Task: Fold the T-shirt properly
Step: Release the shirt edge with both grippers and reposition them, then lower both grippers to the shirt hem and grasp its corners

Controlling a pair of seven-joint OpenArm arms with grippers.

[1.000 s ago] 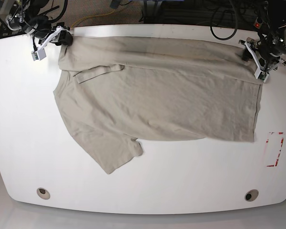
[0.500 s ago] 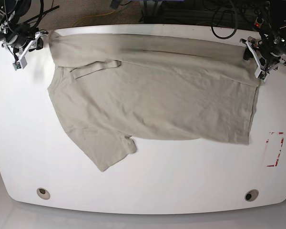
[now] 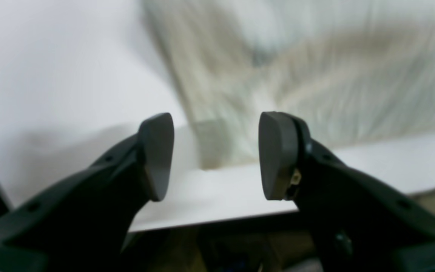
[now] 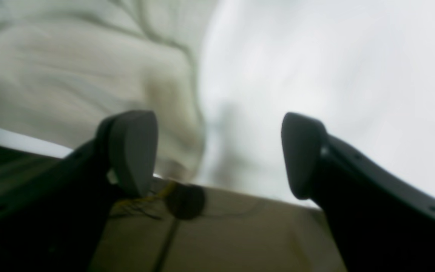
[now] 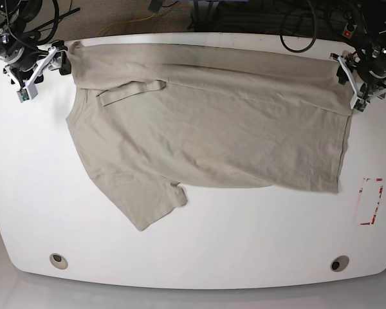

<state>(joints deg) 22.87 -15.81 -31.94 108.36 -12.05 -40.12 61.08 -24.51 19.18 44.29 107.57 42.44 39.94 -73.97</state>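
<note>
The beige T-shirt (image 5: 206, 129) lies spread over the far half of the white table (image 5: 244, 238), its top edge folded over and one sleeve pointing toward the front left. My right gripper (image 5: 48, 64) sits just off the shirt's far left corner. In its wrist view it (image 4: 219, 155) is open with nothing between the fingers, and the cloth (image 4: 70, 68) lies beyond the left finger. At the shirt's far right corner, my left gripper (image 5: 352, 82) stands open too (image 3: 216, 156). The blurred shirt corner (image 3: 296, 75) lies past its pads, apart from them.
A red-marked rectangle (image 5: 371, 201) is on the table at the right. Two round grommet holes (image 5: 58, 261) (image 5: 339, 263) sit near the front edge. Cables and dark gear crowd the floor behind the table's far edge.
The right arm dragged the shirt's left corner leftward, then its jaws opened wide and let the cloth go. The left gripper shifted slightly to the right.
</note>
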